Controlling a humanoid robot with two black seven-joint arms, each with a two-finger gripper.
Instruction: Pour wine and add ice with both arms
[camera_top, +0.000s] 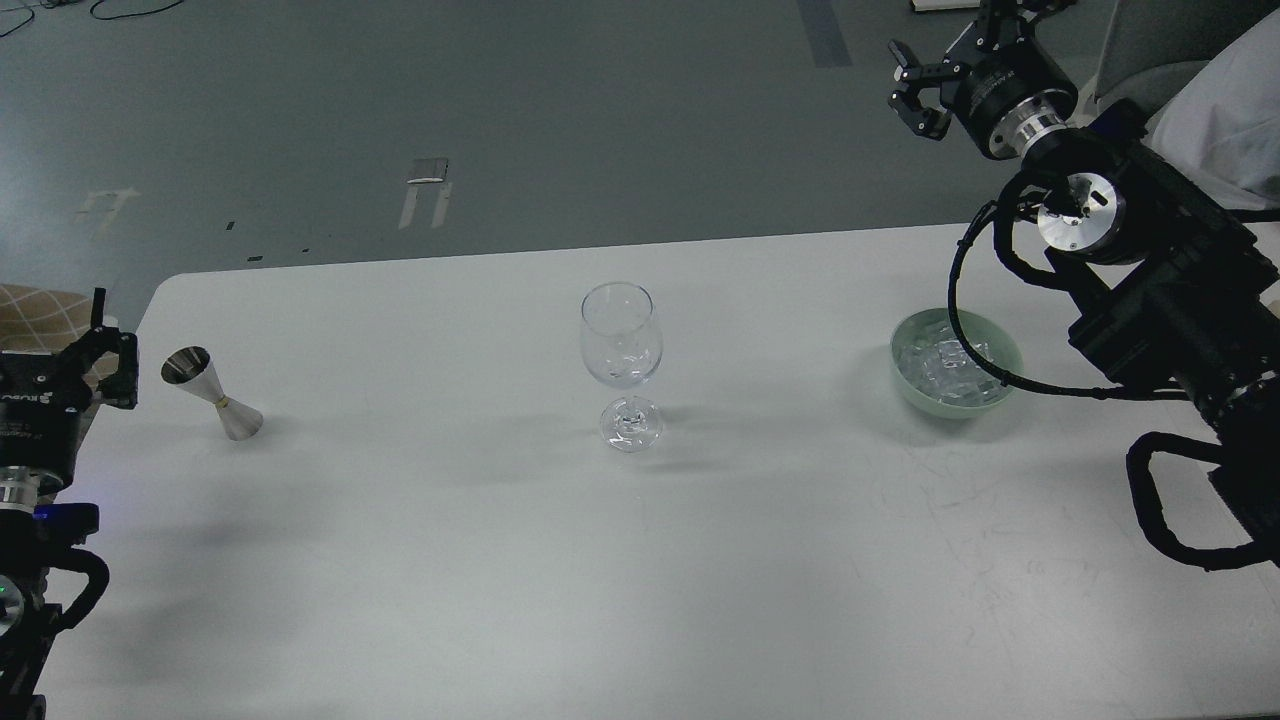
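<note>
**Slippery ice, thin glass, and two empty grippers**

The wine glass (621, 362) stands upright in the middle of the white table (640, 560). It looks thin and easy to break. I think it would tip if I bumped it, because the top is wide and the foot is small. I would not grab it at all. I would just drop things into it from above.

The ice (950, 370) is a heap of small clear cubes in a pale green bowl (905, 375), well to the right of the glass. Ice is hard, light and very slippery, so I would pinch one cube on two flat sides and squeeze gently.

The silver jigger (212, 392) sits on the table at the left. It stands upright. It is stiff metal and narrow in the middle, so the waist is the best place to hold. I cannot see if there is any wine in it.

My right gripper (915, 95) is held up high, behind the bowl and far from it. Its fingers are spread apart and hold nothing.

My left gripper (100, 345) is raised at the left edge, just beside the jigger but not touching it. It is dark, and its fingers are apart.
</note>
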